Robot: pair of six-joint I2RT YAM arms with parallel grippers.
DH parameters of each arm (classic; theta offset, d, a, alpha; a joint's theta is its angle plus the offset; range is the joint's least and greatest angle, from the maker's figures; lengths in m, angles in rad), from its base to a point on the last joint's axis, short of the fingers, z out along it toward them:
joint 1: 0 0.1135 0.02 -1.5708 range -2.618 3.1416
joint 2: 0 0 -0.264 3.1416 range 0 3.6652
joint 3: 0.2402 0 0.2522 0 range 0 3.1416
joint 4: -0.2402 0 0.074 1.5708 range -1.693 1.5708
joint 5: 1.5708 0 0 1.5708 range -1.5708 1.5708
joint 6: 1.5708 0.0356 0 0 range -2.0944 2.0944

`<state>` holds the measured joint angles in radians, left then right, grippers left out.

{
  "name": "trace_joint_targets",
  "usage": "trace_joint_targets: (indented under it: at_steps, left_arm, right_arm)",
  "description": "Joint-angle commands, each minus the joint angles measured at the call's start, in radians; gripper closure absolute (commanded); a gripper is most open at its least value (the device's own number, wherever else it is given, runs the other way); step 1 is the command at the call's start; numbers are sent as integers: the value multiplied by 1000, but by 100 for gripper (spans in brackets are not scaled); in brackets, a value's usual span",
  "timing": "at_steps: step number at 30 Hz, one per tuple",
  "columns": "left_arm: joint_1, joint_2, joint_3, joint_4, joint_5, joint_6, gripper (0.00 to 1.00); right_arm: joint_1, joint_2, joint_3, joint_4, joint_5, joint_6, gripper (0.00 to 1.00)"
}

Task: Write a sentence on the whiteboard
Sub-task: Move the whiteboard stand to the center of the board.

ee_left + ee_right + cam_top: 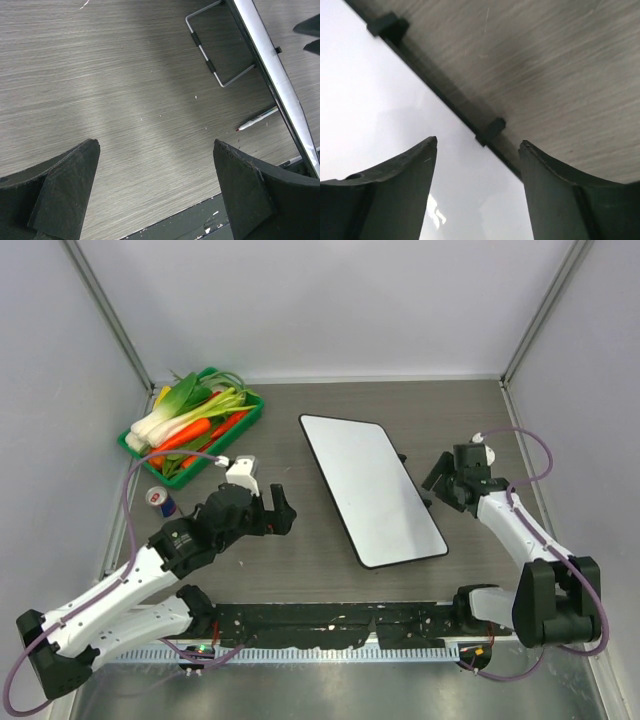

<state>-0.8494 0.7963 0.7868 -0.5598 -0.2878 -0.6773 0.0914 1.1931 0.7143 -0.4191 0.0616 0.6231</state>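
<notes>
The whiteboard (370,488) lies slanted at the table's middle, and its glossy face shows plain white. The sentence is out of view. My left gripper (285,510) hangs open left of the board over bare wood, its fingers wide apart (156,145). In the left wrist view the whiteboard's edge (270,65) stands raised on a wire stand (215,50), with a red-tipped pen (257,119) lying beneath it. My right gripper (437,478) is at the board's right long edge. It is open (478,142), one finger over the whiteboard (370,100) and the other beyond the frame, near a black clip (490,131).
A green tray (255,405) of leeks and carrots stands at the back left. A small red and blue can (160,500) sits near the left arm. A black strip (330,620) runs along the near edge. Grey walls close in both sides.
</notes>
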Motion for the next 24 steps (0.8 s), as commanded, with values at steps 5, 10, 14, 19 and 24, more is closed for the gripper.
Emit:
trace_joint_targets:
  at_steps: [5, 10, 14, 19, 24]
  left_arm:
    - [3, 4, 22, -17, -27, 5, 0]
    - [10, -5, 29, -35, -47, 10, 1]
    - [16, -5, 35, -38, -54, 15, 0]
    - [21, 10, 54, -45, -56, 25, 0]
    - [26, 18, 74, -61, -79, 28, 0]
  right_arm:
    - [-136, 189, 77, 118, -40, -79, 75]
    - [-142, 275, 50, 146, -118, -102, 98]
    - [-142, 287, 11, 178, -128, -102, 99]
    - [-140, 313, -9, 203, -157, -102, 99]
    - [-139, 326, -32, 218, -223, -89, 99]
